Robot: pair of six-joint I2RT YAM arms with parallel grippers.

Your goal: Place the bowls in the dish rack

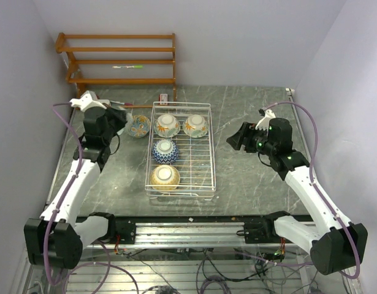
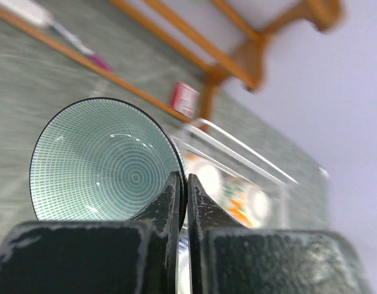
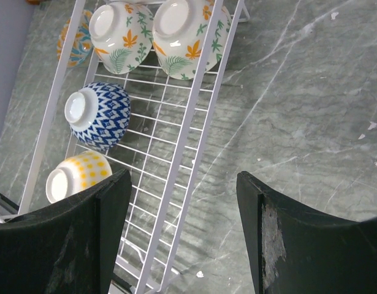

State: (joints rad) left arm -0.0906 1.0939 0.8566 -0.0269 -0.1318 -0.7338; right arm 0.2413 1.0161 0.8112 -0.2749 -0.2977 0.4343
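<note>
Grey marble-look table (image 1: 249, 110), lavender walls, and a wooden shelf (image 1: 121, 61) at the back left with a pen (image 1: 128, 66) lying on one of its boards. A small red-and-white tag (image 1: 164, 97) sits on the table behind the rack.

The white wire dish rack (image 1: 211, 153) sits mid-table, long axis running away from the arms. We count four bowls in it, all upside down:
- left leaf bowl (image 1: 167, 125) and right leaf bowl (image 1: 195, 125), side by side in the back row
- blue bowl (image 1: 165, 150) behind the yellow one, on the left side
- yellow bowl (image 1: 165, 176) nearest the front, on the left side

The right half of the rack, in front of the back row, is bare wire.

A fifth one, the teal bowl (image 2: 108, 162), is outside the rack, just beside its back-left corner. The left gripper (image 2: 182, 180) is clamped on its rim, with one finger inside and one outside. The bowl stands on edge with its ringed inside facing the wrist camera. Another bowl, on the table, shows an orange and blue pattern in the right wrist view. We cannot tell whether the teal bowl touches the table.

The right gripper (image 1: 237, 139) has its jaws wide apart and nothing between them. It hangs over the table to the right of the rack, apart from it and pointed toward it.
</note>
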